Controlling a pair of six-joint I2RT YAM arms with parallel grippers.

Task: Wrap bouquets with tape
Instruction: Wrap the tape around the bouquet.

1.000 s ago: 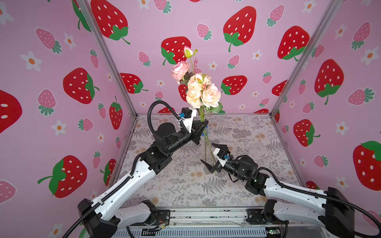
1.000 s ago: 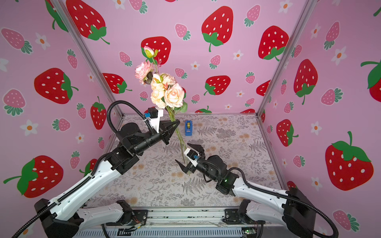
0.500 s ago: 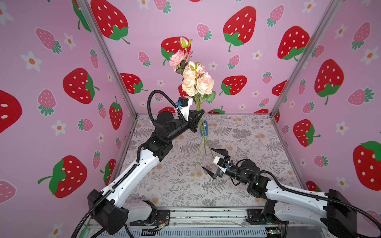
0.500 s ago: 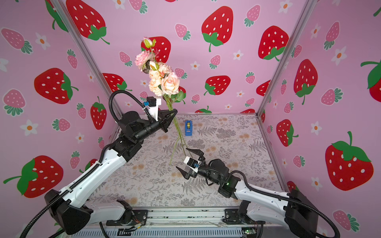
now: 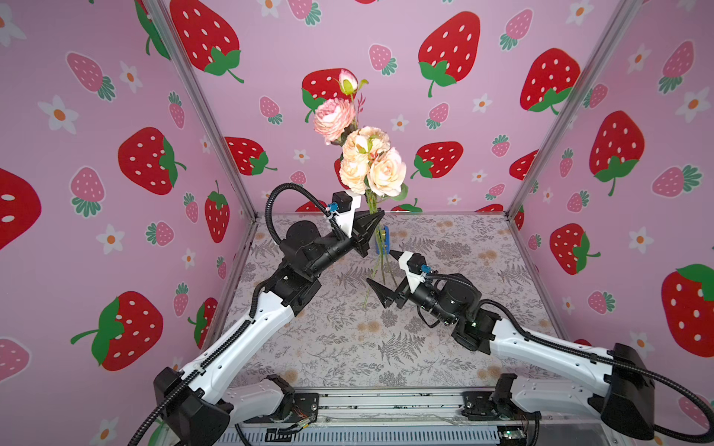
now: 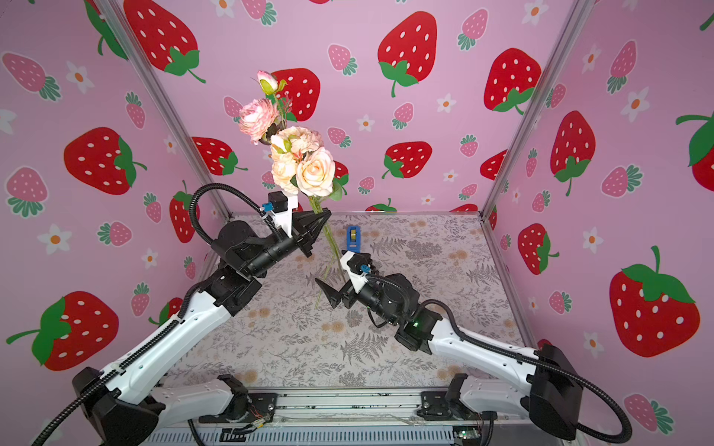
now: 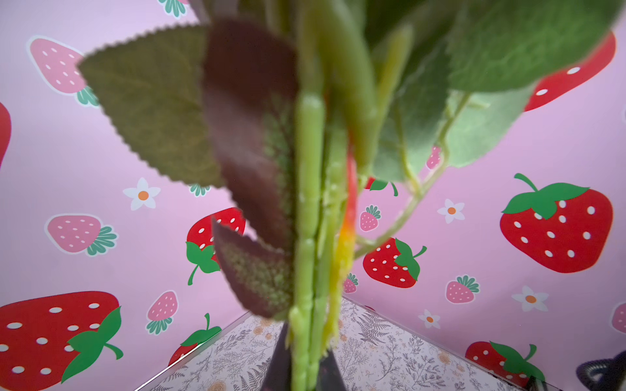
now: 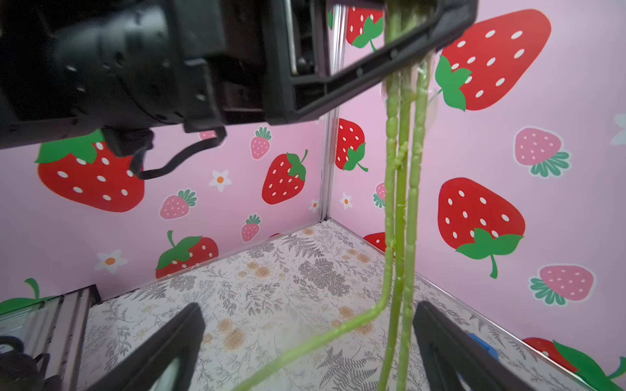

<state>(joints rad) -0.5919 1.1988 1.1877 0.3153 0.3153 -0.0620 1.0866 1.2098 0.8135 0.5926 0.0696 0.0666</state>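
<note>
In mid-air | left tool (image 5: pixel 376 218) clamps bouquet (image 5: pixel 367 158) stems | right tool (image 5: pixel 382 268) agape around lower stems

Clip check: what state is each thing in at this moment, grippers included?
left gripper: shut on the stems of the bouquet.
bouquet: upright in the air, lower stem ends hanging free.
right gripper: open, jaws either side of the lower stems.
tape: roll seated in its blue dispenser, standing on the table at the back, untouched.
</note>
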